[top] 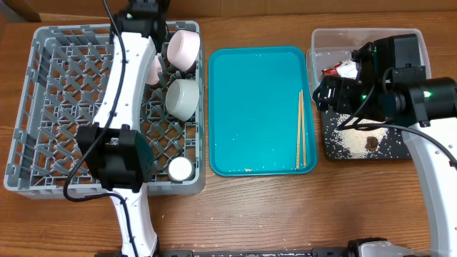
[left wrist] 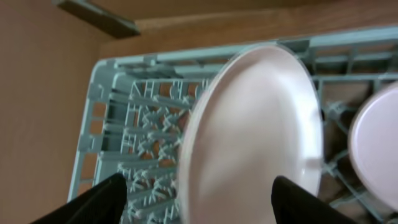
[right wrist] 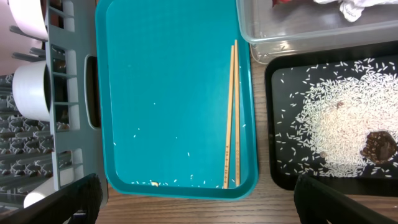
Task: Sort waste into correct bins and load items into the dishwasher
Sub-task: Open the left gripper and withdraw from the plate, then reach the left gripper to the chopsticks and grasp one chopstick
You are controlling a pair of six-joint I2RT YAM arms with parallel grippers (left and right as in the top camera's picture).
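Pink plate [left wrist: 249, 137] stands on edge, propped by prongs at the dish rack's [top: 28, 107] 12 o'clock, so your left hand [left wrist: 199, 186] gapes around it, gripping nothing; your right hand [right wrist: 199, 199] hangs wide open, empty.

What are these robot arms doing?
They are tidying up. The left pincer is open around a pink plate standing in the grey dish rack, which also holds a pink bowl, a grey-green bowl and a white cup. The right pincer hangs open by the teal tray, where two chopsticks lie. Rice and a brown lump sit in the black tray; a napkin is in the clear tub.
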